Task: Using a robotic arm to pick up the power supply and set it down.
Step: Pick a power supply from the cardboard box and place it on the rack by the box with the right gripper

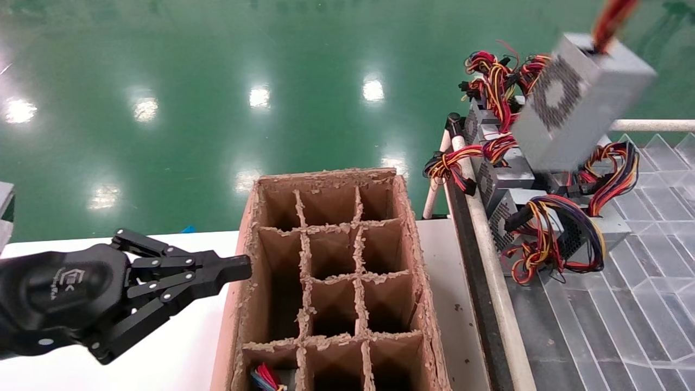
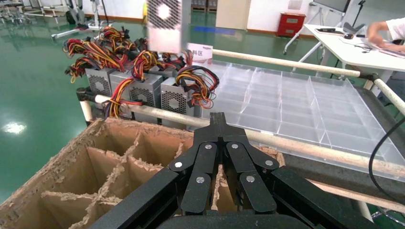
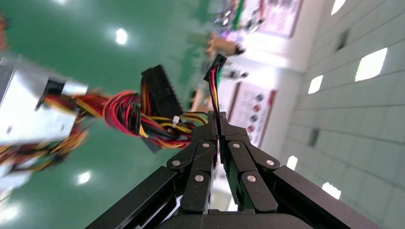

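Left gripper (image 1: 239, 267): white logo mark with a line of small lettering printed on its black housing; the letters are too small to make out. White placard (image 2: 199, 53) standing behind the row of grey power supplies (image 2: 138, 88) in the left wrist view: a red strip along the top and two dark Chinese characters, apparently "料区". Wall posters (image 3: 248, 112) behind the right gripper (image 3: 218, 125): printing blurred, nothing legible.

Bright overhead lamps throw white glare spots across the glossy green floor (image 1: 217, 81), the lifted power supply (image 1: 581, 103) smears with motion blur, and the right wrist background is soft.
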`<control>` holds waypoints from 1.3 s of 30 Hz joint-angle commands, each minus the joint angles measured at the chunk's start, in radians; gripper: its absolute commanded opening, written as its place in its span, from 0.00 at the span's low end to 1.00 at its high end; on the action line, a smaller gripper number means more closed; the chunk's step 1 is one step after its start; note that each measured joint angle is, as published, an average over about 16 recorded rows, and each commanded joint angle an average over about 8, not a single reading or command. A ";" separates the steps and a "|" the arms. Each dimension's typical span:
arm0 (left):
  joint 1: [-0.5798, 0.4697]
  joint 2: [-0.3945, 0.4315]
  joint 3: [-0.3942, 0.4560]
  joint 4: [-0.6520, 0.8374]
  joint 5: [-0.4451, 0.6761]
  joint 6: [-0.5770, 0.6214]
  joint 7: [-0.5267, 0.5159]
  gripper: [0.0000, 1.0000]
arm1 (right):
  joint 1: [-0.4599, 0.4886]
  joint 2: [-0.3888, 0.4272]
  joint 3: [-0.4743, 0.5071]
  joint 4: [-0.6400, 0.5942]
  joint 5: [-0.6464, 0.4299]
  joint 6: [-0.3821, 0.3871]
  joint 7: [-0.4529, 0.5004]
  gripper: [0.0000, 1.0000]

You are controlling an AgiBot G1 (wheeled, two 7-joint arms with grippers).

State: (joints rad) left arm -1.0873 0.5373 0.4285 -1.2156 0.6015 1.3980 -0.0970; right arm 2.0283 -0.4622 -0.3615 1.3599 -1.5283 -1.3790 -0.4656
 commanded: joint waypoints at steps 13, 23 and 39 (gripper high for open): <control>0.000 0.000 0.000 0.000 0.000 0.000 0.000 0.00 | -0.007 0.235 0.016 -0.003 0.010 -0.120 0.033 0.00; 0.000 0.000 0.000 0.000 0.000 0.000 0.000 0.00 | -0.101 0.318 -0.017 -0.005 -0.018 -0.076 0.055 0.00; 0.000 0.000 0.000 0.000 0.000 0.000 0.000 0.00 | -0.298 0.350 -0.099 -0.009 0.007 0.100 0.093 0.00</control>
State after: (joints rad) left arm -1.0873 0.5373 0.4285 -1.2156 0.6015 1.3980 -0.0970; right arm 1.7305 -0.1124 -0.4603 1.3505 -1.5256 -1.2734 -0.3725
